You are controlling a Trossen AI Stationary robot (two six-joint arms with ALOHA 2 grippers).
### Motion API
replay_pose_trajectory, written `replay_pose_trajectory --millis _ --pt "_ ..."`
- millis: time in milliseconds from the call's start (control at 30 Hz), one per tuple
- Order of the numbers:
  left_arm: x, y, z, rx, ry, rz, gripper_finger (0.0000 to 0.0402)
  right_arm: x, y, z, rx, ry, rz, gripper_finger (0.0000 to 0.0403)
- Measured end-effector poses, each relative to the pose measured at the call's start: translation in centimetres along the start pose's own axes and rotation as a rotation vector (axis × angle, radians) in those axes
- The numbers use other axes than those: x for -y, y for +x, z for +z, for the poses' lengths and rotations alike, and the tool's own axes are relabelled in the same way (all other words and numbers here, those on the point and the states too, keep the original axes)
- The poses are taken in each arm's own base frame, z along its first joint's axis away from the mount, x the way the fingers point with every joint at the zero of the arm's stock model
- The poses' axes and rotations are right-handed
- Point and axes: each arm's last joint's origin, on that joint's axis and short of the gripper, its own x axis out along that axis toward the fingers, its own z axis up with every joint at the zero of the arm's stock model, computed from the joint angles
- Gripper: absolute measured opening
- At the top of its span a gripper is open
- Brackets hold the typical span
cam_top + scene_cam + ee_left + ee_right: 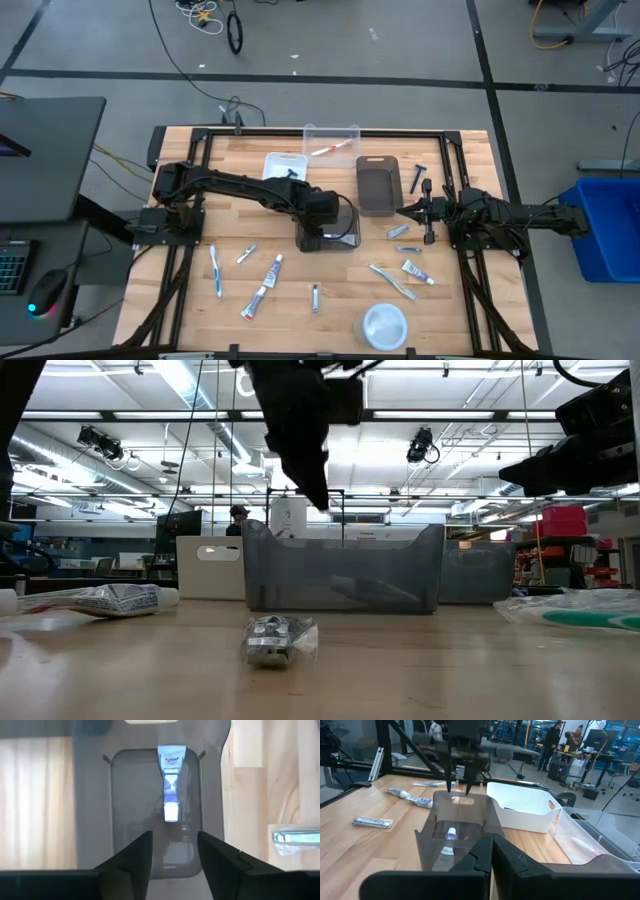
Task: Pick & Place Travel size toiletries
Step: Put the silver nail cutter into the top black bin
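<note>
Two arms reach over the wooden table (200, 290). The left gripper (173, 851) hangs directly above a dark grey bin (330, 232) at the table's middle, its fingers (136, 857) spread apart and holding nothing. Straight below the gap between the fingers, a toothpaste tube (171, 782) lies flat on the bin's floor, clear of both fingers; the right wrist view shows the same tube (451, 833) through the bin's translucent wall, with the left gripper's fingertips poised just over the rim.

The right gripper (407, 211) waits at the right side of the table, beside a second dark grey bin (377, 186), with its fingers (479, 856) pressed together and empty.

Other toiletries lie loose on the boards. Toward the near-left of the left gripper are a blue toothbrush (216, 270), a small silvery nail clipper and two more toothpaste tubes (273, 271) (254, 301); a second silvery nail clipper lies nearer the table's front edge. Close to the right gripper are a small packet (398, 232), a toothbrush (392, 281), another tube (417, 271) and a black razor (417, 178). A round white dish (384, 325) sits at the front edge.

Beyond the left gripper, a white bin (272, 160) holds a dark item, and a clear bin (345, 132) holds a pink toothbrush (331, 148).
</note>
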Motion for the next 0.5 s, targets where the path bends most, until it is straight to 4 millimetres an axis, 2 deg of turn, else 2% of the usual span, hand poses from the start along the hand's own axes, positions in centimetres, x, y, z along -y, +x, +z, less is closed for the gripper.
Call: replay_pose_trajectory --millis 200,500 --pt "0.0 -2.0 1.1 0.007 -0.011 0.002 0.0125 0.0 0.0 0.0 0.0 0.0 0.0 0.0014" --pt "0.5 -2.2 1.0 -0.015 -0.011 -0.002 0.0067 0.0 0.0 0.0 0.0 0.0 0.0 0.0013"
